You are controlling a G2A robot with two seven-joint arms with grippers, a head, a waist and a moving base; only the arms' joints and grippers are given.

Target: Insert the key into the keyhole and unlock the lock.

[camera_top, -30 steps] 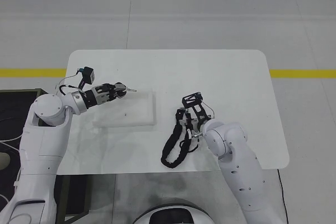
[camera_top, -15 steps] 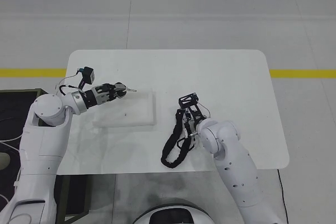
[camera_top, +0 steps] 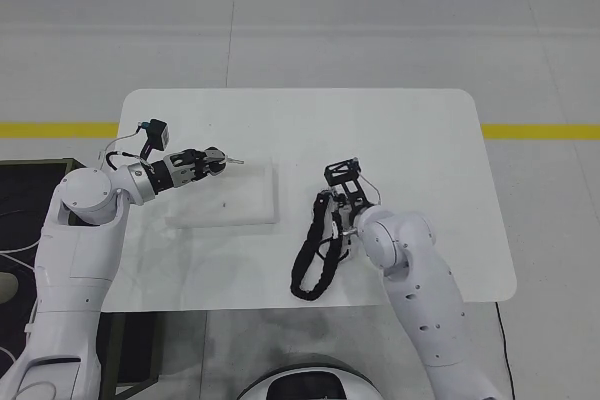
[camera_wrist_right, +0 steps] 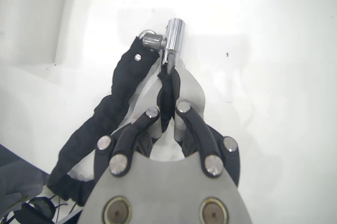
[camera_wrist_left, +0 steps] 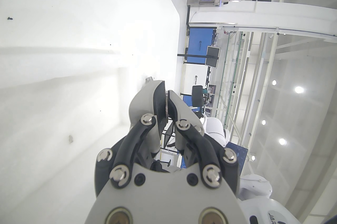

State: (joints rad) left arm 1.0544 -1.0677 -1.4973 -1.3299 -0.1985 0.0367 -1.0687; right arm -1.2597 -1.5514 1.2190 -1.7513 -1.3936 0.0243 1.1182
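left tool (camera_wrist_left: 167, 101) pinched closed, arm outstretched | right tool (camera_wrist_right: 169, 74) clamped closed, elbow bent

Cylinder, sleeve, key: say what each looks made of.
The cylinder looks like polished metal, chrome or steel: bright mirror glints. The sleeve looks like matte black woven fabric: wrinkles, a frayed end, a rivet through it. The key is probably metal; just a thin grey edge shows, so its finish is unclear.

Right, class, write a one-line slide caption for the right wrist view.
Right gripper clamps the black sleeved chain lock just behind its chrome cylinder, above the white table.
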